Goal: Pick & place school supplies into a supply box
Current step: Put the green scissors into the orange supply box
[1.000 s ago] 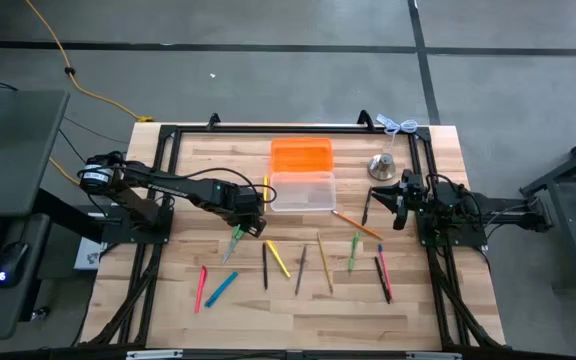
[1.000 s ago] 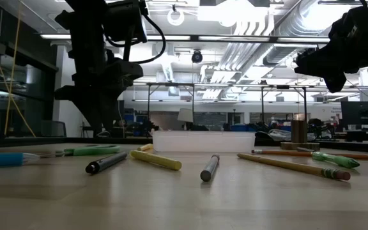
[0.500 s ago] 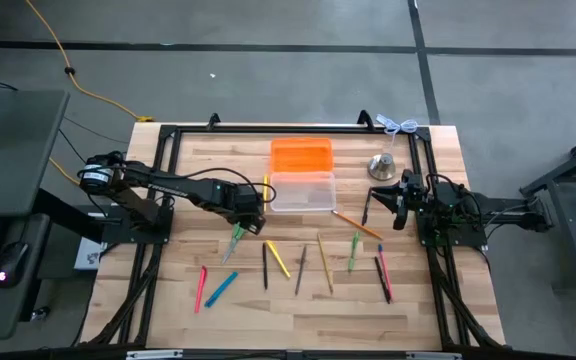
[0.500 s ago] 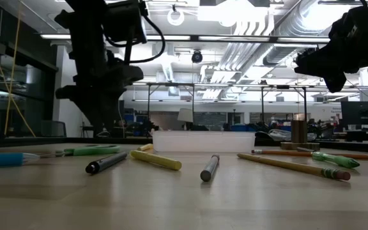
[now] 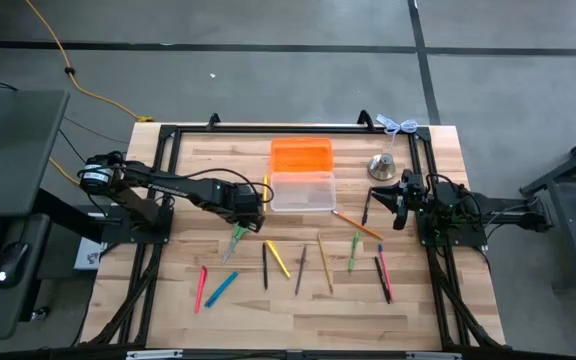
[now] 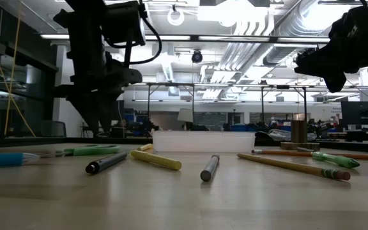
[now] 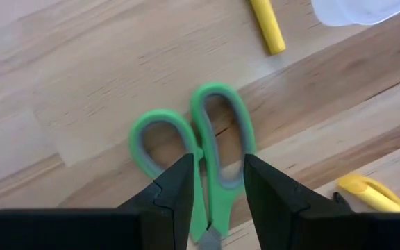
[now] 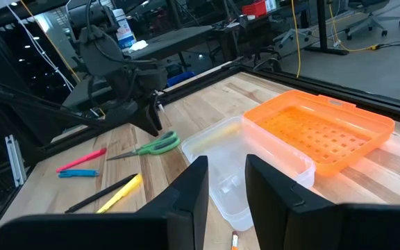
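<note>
Green-handled scissors (image 5: 236, 240) lie flat on the wooden table, left of centre. My left gripper (image 5: 247, 222) points down over their handle end, open. In the left wrist view its fingers (image 7: 219, 161) stand on either side of one handle loop (image 7: 214, 89), and I see no touch. The clear supply box (image 5: 303, 192) stands past them. Pens, pencils and markers lie toward the near edge: a yellow marker (image 5: 278, 258), a pink pen (image 5: 201, 287), a blue pen (image 5: 221, 288) and a green marker (image 5: 354, 250). My right gripper (image 5: 368, 208) waits level at the right, open with nothing in it.
An orange rectangular piece (image 5: 301, 154) lies just beyond the box, and a silver bell (image 5: 382, 166) stands to its right. Another yellow marker (image 5: 265, 190) lies by the box's left end. An orange pencil (image 5: 356, 224) lies near my right gripper. A black frame (image 5: 288, 128) edges the table.
My left gripper has rolled a little about its own pointing line while staying in place over the scissors. The scissors and the other supplies have not moved.
</note>
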